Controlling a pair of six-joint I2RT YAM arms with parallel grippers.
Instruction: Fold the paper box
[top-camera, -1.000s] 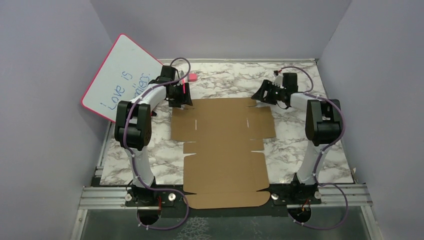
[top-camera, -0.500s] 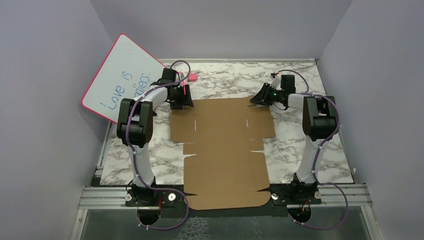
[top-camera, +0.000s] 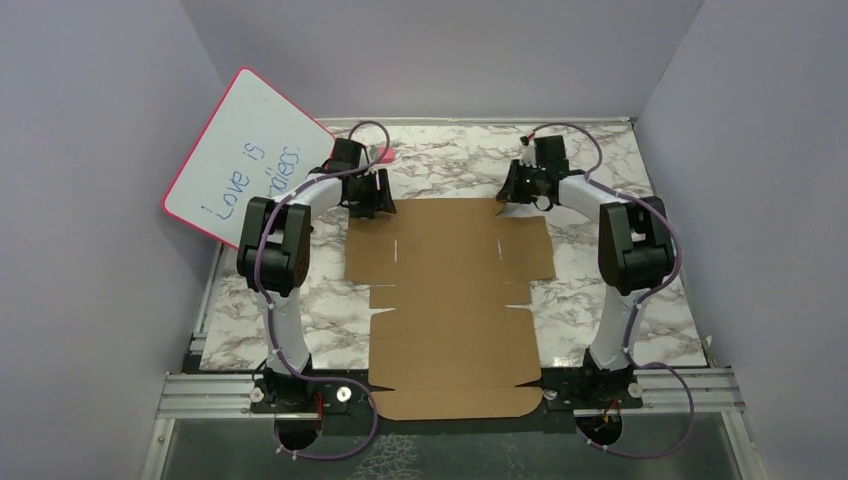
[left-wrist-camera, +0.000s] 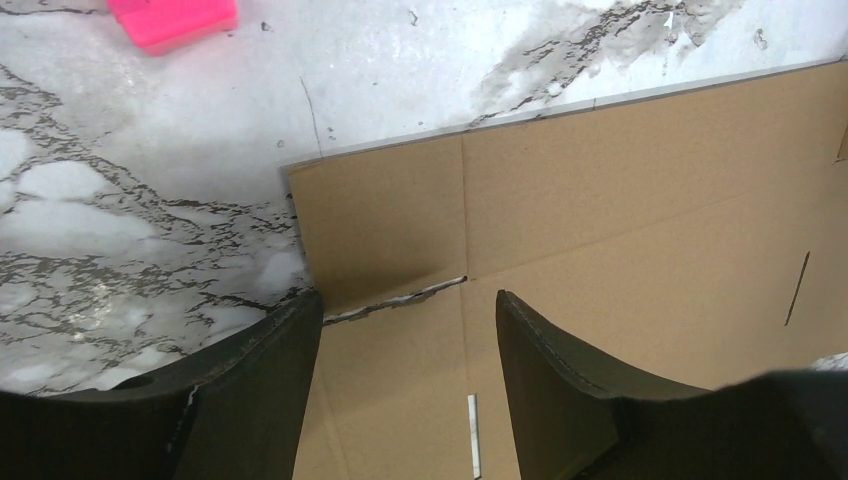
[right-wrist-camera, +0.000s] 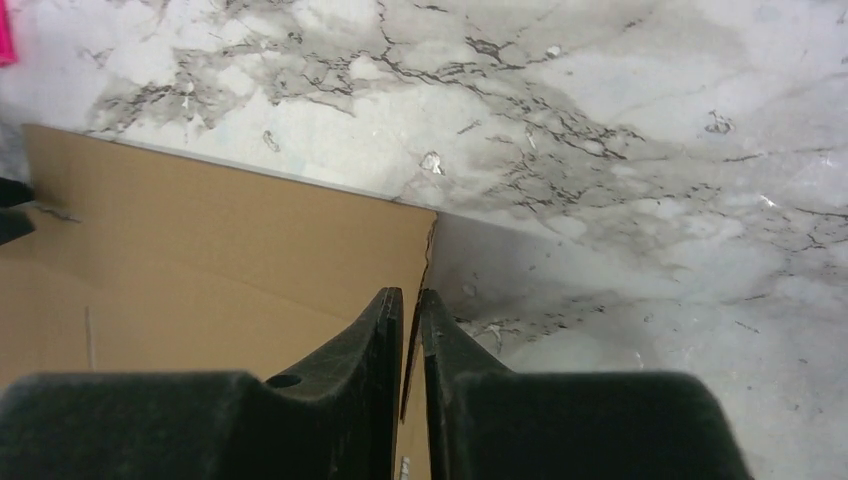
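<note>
The paper box (top-camera: 450, 300) is laid flat and unfolded on the marble surface (top-camera: 600, 290). Its long axis runs from the near edge, where a rounded flap overhangs the surface, away toward the far side. The narrower near panels are followed by a wider far panel, and both arms are reached out to the far corners of that panel, so neither arm is nearer than the other. The left pincer (top-camera: 374, 208) is positioned at the far-left corner. In the left wrist view its fingers (left-wrist-camera: 270, 380) are spread wide, with one at the outer side edge of the cardboard and the other over the panel. A short slit and a crease are seen in the gap between them, and nothing is gripped. The right pincer (top-camera: 505, 205) is positioned at the far-right corner. In the right wrist view its fingers (right-wrist-camera: 370, 340) are pressed almost together, and the side edge of the cardboard is seen to run into the narrow gap, so that edge is judged to be pinched. The corner lies directly ahead of each pincer, and folding the far-right corner flap inward along its side crease is judged to be under way. Beyond the far edge, a pink block (left-wrist-camera: 172, 18) lies on the bare surface, and a whiteboard (top-camera: 245, 165) is leaned at the far left.
</note>
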